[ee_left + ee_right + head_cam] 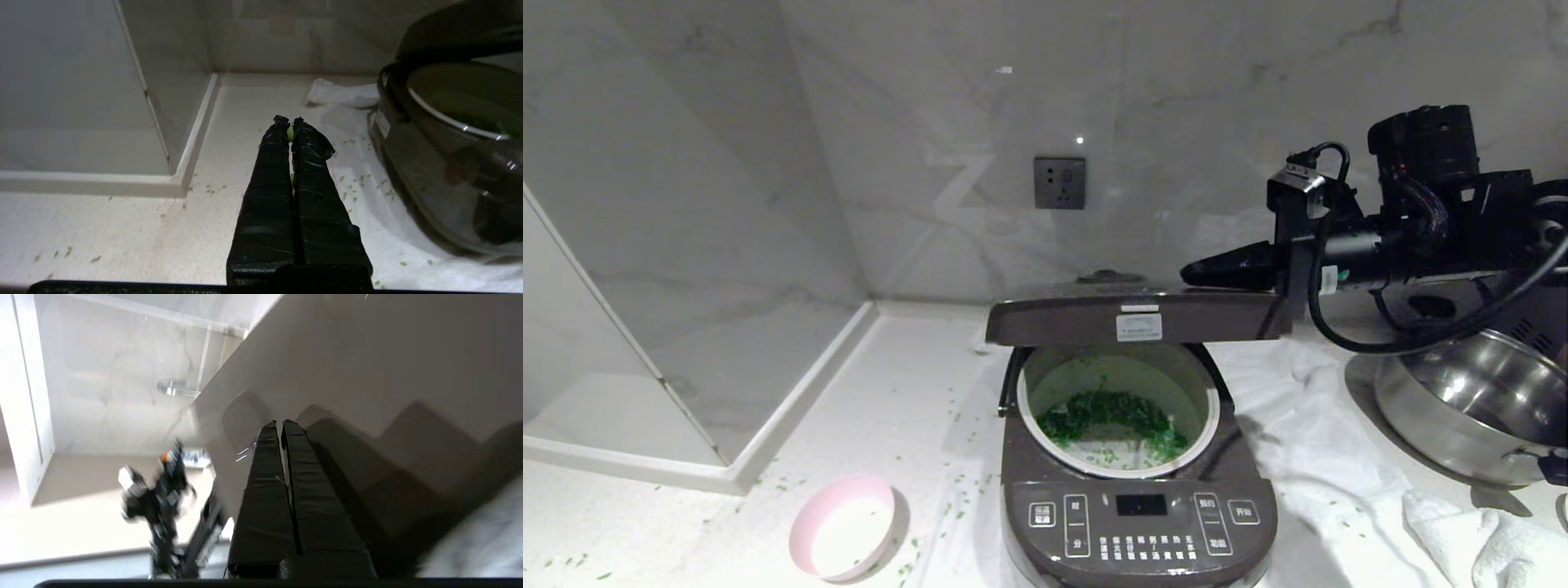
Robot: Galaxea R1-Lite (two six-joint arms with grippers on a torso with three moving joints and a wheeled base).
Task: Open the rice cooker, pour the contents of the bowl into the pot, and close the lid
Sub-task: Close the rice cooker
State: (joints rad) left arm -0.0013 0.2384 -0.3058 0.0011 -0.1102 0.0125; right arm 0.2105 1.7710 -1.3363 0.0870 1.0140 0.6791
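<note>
The hinged dark brown lid [1139, 321] of the big dark brown rounded rice cooker [1137, 510] hangs half-lowered, roughly level, hovering over the round pale grey-white inner pot [1118, 406], and the tiny bright green grains [1112, 415] are heaped inside it. So the pour looks done; closing is what's left, by my reading.

Here's the relation that matters: the right claw [1191, 273] lies just above the lid's right rear portion, fingers pressed together and gripping nothing, pointing leftward along the lid's long side. The lid sits directly beneath and ahead of those tips; the right wrist view shows the dark surface right under them, though whether they touch it I cannot tell. A downward push from there should carry the lid onto the body. The right arm is plainly the nearer one.

The left claw [290, 124] is off to the cooker's left, high over the counter [898, 408], clenched, with what looks like a small green bit caught between its tips.

The small round bowl [843, 527], pale pink outside and white inside, rests tilted on the counter, front left of the cooker, emptied. Stray green bits dot the pale counter around it. A crumpled white cloth [1339, 482] spreads to the right, a shiny steel pan [1470, 404] beyond it. Marble walls behind carry a grey socket [1059, 182].
</note>
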